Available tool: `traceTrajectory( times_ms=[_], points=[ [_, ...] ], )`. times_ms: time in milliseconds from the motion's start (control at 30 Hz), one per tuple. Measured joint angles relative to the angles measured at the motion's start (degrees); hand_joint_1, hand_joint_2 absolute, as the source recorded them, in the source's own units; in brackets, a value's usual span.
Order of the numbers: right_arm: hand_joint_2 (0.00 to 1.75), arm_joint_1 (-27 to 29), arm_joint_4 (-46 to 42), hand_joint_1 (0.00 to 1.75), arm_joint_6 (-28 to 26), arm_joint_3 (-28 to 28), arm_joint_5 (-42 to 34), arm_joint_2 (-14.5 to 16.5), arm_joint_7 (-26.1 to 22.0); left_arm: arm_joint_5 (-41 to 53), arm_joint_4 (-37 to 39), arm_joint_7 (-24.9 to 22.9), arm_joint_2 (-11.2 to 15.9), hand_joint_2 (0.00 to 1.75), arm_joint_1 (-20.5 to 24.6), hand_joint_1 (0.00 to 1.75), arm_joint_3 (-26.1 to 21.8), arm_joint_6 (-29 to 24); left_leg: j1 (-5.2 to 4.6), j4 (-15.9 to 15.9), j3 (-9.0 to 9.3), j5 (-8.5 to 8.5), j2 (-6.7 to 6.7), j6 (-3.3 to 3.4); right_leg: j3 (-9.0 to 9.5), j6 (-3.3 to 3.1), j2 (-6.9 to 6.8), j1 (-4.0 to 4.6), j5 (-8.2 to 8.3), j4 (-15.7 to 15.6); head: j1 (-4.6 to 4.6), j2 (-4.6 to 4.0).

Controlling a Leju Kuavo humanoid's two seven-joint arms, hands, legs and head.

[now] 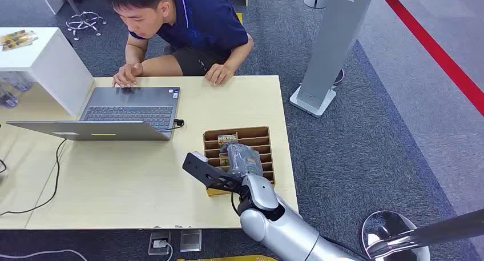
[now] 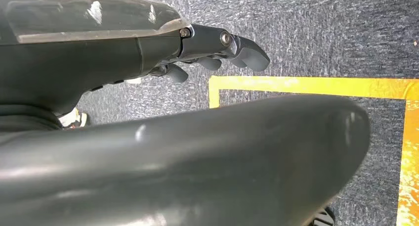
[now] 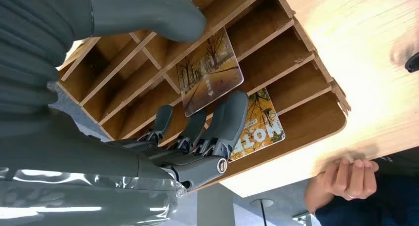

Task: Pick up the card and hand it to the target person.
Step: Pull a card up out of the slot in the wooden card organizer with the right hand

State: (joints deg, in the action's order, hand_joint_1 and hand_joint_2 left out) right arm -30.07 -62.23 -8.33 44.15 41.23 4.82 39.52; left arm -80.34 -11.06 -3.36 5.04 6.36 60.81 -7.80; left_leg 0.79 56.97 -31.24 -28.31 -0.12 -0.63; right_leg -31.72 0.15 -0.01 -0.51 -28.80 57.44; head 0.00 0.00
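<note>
The card (image 3: 210, 72), printed with autumn trees, stands tilted in a slot of the brown wooden organiser (image 1: 259, 136), and the right hand (image 3: 197, 122) is right by it: thick thumb held off its face, dark fingers (image 3: 228, 118) near its free edge, not yet closed on it. A second card (image 3: 262, 124) with the same yellow print stands two slots further along, partly behind those fingers. From the head view the right hand (image 1: 242, 158) hovers over the organiser's middle slots, silver arm rising from five o'clock. The organiser rests on the pale table (image 1: 142, 181), near its right edge. At ten o'clock from it there's an open laptop (image 1: 122, 112), cable trailing off toward eight o'clock. At twelve o'clock a person (image 1: 188, 27) in a dark blue shirt leans over the far edge, one hand on the laptop, the other on the tabletop. The left hand (image 2: 217, 50) hangs over grey carpet and yellow floor tape (image 2: 306, 85), fingers loosely curled, holding nothing.
</note>
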Motion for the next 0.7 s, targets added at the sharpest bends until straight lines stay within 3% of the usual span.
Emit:
traceTrajectory(
  times_ms=[700],
  points=[
    [1.75, -0.4, 1.1, 0.81, 0.1, 0.1, 0.1, 0.4, -0.3, -0.2, 0.0, 0.2, -0.1, 0.0, 0.0, 0.0, -0.4, -0.2, 0.01, 0.0, -0.01, -0.02, -0.01, -0.01, 0.0, 0.0, 0.0, 0.01, -0.01, 0.0, 0.0, 0.0]
  ],
)
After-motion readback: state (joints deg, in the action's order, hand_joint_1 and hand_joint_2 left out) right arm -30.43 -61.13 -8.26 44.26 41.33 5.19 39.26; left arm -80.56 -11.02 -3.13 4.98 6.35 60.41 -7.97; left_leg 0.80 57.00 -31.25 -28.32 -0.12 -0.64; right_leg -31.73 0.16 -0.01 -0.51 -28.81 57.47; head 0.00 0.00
